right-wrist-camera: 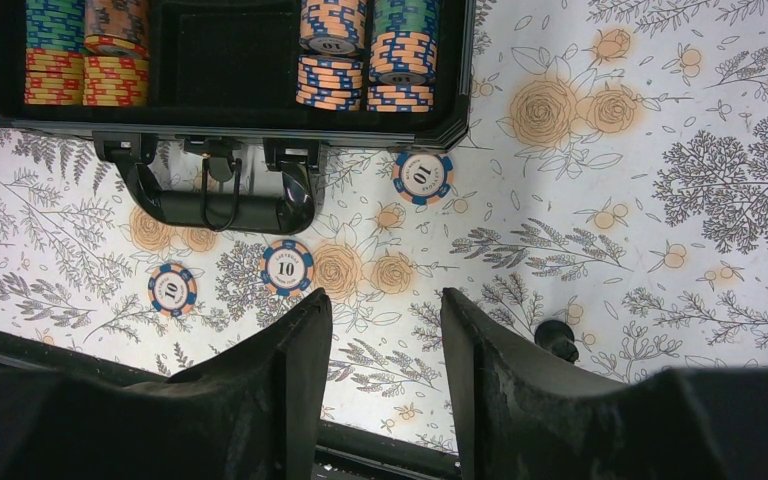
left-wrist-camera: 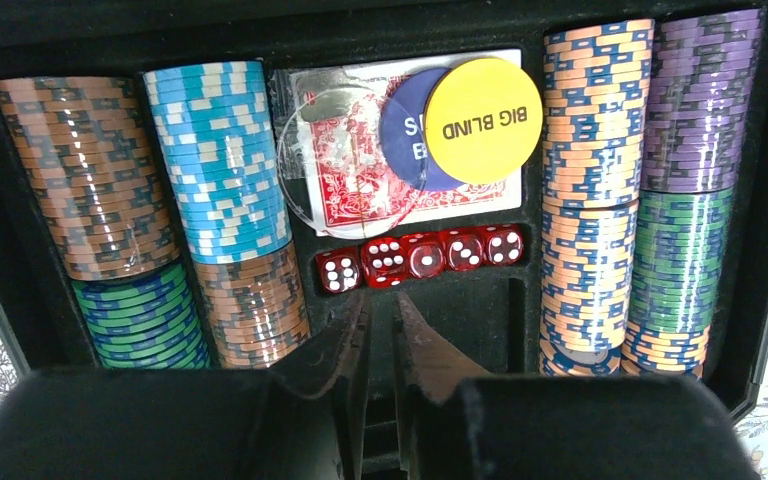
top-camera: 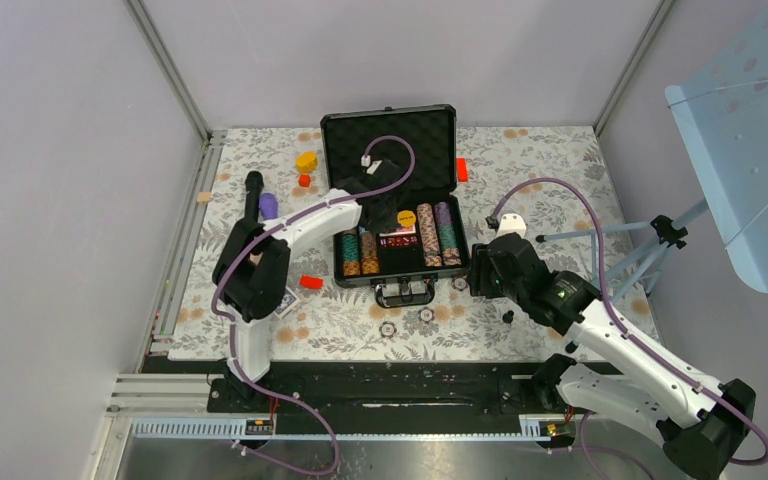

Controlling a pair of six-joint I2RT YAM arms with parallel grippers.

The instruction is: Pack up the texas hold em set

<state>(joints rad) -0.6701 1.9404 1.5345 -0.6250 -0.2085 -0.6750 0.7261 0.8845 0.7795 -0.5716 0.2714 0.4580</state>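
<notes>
The black case (top-camera: 332, 135) lies open mid-table, its foam-lined lid raised at the back. In its tray sit rows of striped poker chips (left-wrist-camera: 222, 160), a red-backed card deck (left-wrist-camera: 350, 180), a yellow BIG BLIND button (left-wrist-camera: 483, 118) and red dice (left-wrist-camera: 422, 256). My left gripper (left-wrist-camera: 382, 300) hangs over the tray's empty front slot, almost shut, with a thin gap and nothing between the fingers; from above it (top-camera: 388, 213) is over the tray. My right gripper (right-wrist-camera: 385, 300) stands open and empty over the cloth right of the case handle (right-wrist-camera: 225, 205). Three loose "10" chips (right-wrist-camera: 286, 267) lie near the handle.
A yellow block (top-camera: 307, 160), red blocks (top-camera: 311, 282) and a purple-and-black cylinder (top-camera: 257, 200) lie left of the case. One red block (top-camera: 462, 170) sits at its right side. A tripod (top-camera: 650, 245) stands at the right edge. A small black knob (right-wrist-camera: 557, 340) lies near my right fingers.
</notes>
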